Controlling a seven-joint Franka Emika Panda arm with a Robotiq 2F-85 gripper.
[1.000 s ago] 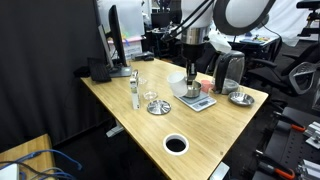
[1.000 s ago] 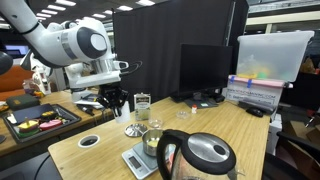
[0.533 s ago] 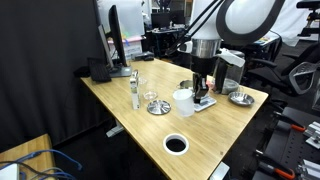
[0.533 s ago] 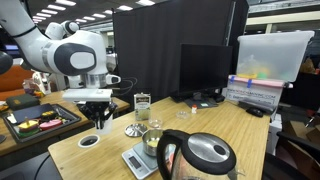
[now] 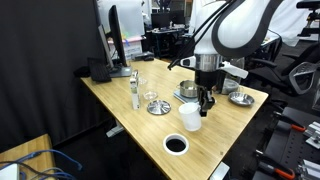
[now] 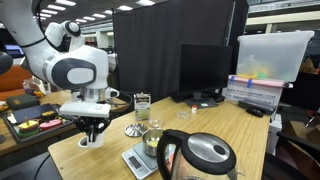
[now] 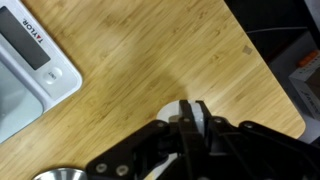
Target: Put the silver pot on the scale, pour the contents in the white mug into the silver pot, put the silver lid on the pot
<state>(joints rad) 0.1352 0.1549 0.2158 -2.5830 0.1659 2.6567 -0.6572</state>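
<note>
Wood-topped counter [image 5: 128, 126] in a cluttered lab, with one Franka arm reaching over its near corner. In order of size, there is one of each: steel-and-black kettle [image 6: 200, 156], scale [image 7: 30, 62], silver pot [image 5: 187, 90], white mug [image 5: 189, 118], white-rimmed hole in the counter top, shallow silver dish [image 5: 241, 98] and silver lid [image 5: 158, 107].

The pot sits on the scale. The lid lies on bare wood near the scale, not yet fitted. The end effector [image 5: 206, 103] is clamped on the mug's handle, as the wrist view shows, with white ceramic pinched between the closed jaws. The mug is upright, apart from the scale and between it and the hole. Whether its base touches the wood cannot be told.

The step in hand is judged to be parking the mug. It is best left standing on bare wood, clear of the hole and the counter's edge. The jaws should part only once the base is seated, then rise vertically so the handle is not dragged.
</note>
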